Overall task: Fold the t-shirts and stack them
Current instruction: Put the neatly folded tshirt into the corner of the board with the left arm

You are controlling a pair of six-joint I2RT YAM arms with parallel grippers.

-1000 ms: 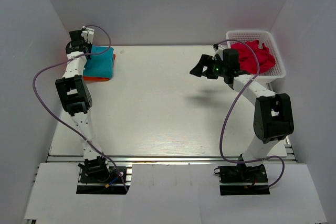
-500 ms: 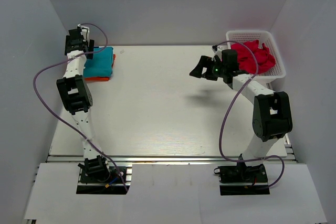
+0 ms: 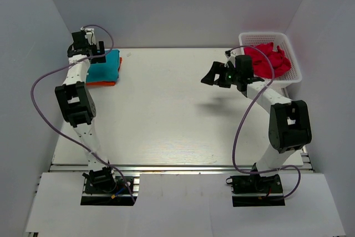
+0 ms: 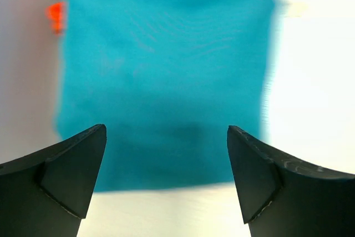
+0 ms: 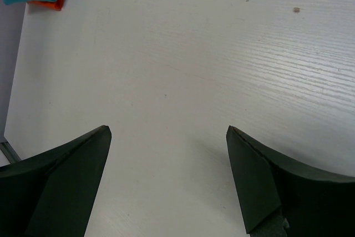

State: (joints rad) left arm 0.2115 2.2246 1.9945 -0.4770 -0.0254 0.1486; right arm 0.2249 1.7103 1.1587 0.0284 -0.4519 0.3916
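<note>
Your left tool (image 4: 166, 131) stands over the folded stack at the far left corner of the counter (image 3: 166, 115). Its two fingers are spread wide apart and nothing sits between them. The left wrist view looks straight down on the teal t-shirt (image 4: 166, 70), which fills most of that picture as a flat, roughly square fold. The view is blurred, but the fingertips are well above the fabric.

The teal t-shirt lies on top of the orange t-shirt (image 3: 102, 83). From above, the orange one shows only as a thin strip along the near edge of the stack and a small bit at its far right corner. The stack sits close to the left wall.

Your right tool (image 3: 209, 76) hangs above bare counter on the right side, a little far of the middle, pointing left toward the stack and well apart from it. Its fingers are also spread and hold nothing. In the right wrist view you see plain white counter between the fingers, with the teal and orange stack small in the far left corner.

Behind the right arm, at the far right corner, a white basket (image 3: 266, 35) holds a heap of crumpled red cloth (image 3: 266, 59).
</note>
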